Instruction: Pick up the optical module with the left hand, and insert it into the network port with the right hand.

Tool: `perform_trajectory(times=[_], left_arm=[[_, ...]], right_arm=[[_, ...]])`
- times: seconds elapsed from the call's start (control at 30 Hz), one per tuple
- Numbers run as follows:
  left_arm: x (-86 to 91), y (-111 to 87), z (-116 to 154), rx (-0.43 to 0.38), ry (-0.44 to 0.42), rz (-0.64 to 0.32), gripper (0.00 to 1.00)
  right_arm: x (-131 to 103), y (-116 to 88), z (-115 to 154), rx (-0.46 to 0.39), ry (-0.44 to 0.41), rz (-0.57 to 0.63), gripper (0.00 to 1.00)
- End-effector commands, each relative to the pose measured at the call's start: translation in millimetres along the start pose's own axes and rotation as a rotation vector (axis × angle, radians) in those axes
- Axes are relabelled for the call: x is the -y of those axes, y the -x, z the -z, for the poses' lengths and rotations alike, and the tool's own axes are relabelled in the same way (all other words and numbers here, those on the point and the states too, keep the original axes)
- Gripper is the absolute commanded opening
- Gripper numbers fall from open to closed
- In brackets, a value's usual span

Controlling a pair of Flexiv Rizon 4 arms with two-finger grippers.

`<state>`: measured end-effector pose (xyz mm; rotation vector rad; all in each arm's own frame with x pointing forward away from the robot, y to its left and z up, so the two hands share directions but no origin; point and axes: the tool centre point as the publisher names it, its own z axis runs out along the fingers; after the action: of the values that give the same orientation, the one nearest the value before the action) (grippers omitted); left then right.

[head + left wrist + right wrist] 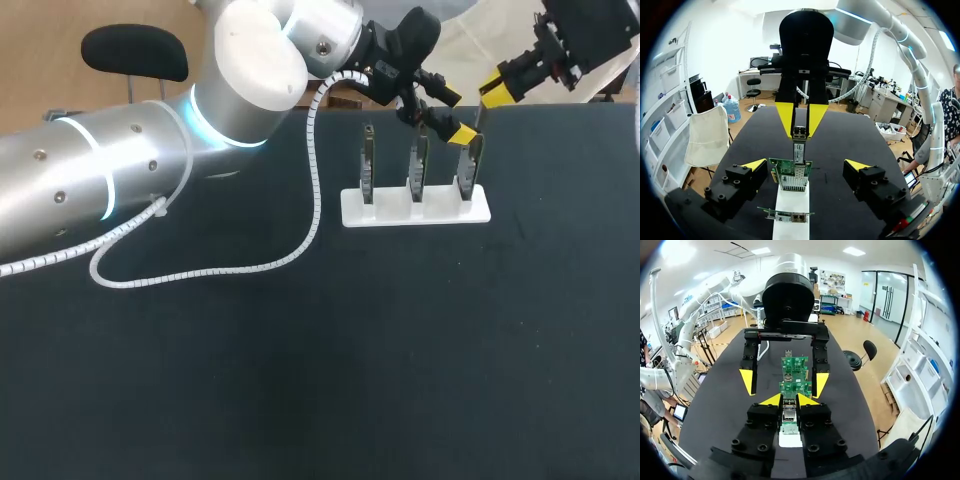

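Note:
The optical module [799,146] is a slim metal stick hanging upright, with my right gripper [800,127] shut on its upper end. Its lower end meets the port on top of the green network board [790,174], the rightmost board [470,165] in the white rack [415,208]. In the right wrist view the module [788,416] sits between my right gripper's [789,401] yellow tips. My left gripper [807,165] is open, its fingers straddling that board without touching it. In the head view the left gripper [456,114] is just above the rack, and the right gripper [490,95] is beside it.
Two more upright boards [368,160] [420,165] stand in the same rack to the left. A white coiled cable [300,240] from my left arm trails over the dark table [400,380].

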<state>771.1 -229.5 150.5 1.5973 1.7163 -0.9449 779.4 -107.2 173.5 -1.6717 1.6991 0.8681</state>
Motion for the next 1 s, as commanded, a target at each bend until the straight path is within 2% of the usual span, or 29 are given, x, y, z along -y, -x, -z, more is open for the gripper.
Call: perform_trajectory(times=[0.03,0.33,1.0], left_arm=[[-1.5,0.9,-0.4,-0.005,-0.002,0.001,1.0],[-1.5,0.9,-0.4,-0.005,-0.002,0.001,1.0],[-1.5,0.9,-0.4,-0.005,-0.002,0.001,1.0]], right_arm=[[-2.8,0.0,-0.2,0.001,-0.008,0.005,0.0],[-2.4,6.4,4.2,0.0,-0.019,0.028,0.0],[-7.8,3.1,-0.1,-0.005,-0.027,0.011,0.0]])
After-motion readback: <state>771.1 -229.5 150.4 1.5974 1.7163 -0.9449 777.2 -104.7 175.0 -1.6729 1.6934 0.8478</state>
